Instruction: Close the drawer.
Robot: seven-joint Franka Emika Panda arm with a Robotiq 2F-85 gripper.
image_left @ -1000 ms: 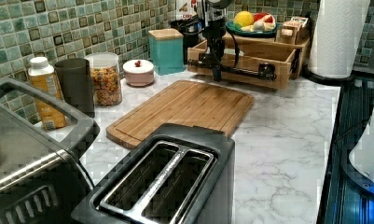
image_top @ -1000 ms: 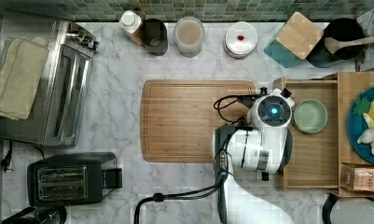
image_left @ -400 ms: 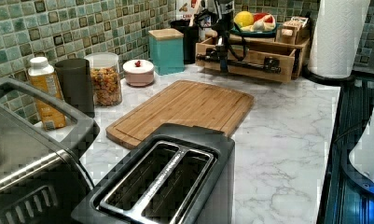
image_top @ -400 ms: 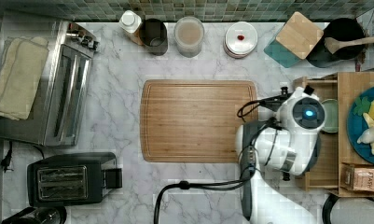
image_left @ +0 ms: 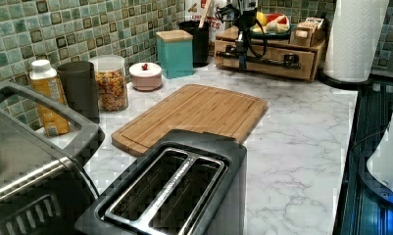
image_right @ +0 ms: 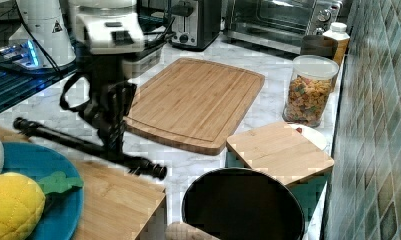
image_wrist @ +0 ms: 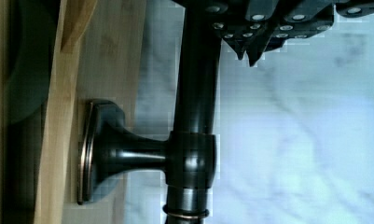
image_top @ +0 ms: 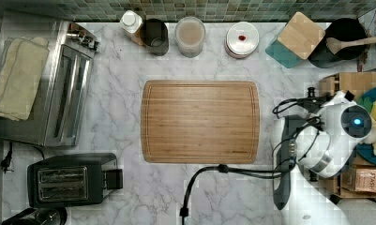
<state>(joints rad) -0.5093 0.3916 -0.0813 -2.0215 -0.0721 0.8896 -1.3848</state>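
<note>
The drawer (image_left: 270,58) had slid nearly flush into its wooden stand; the jaws (image_right: 110,142) sat at its handle (image_wrist: 194,112), grip unclear.

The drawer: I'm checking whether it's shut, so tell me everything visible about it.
The drawer is light wood, with a long black bar handle on round-based posts across its front. In the left view its front sits about flush with the wooden organizer holding it, on the marble counter. The gripper is at the handle.
</note>
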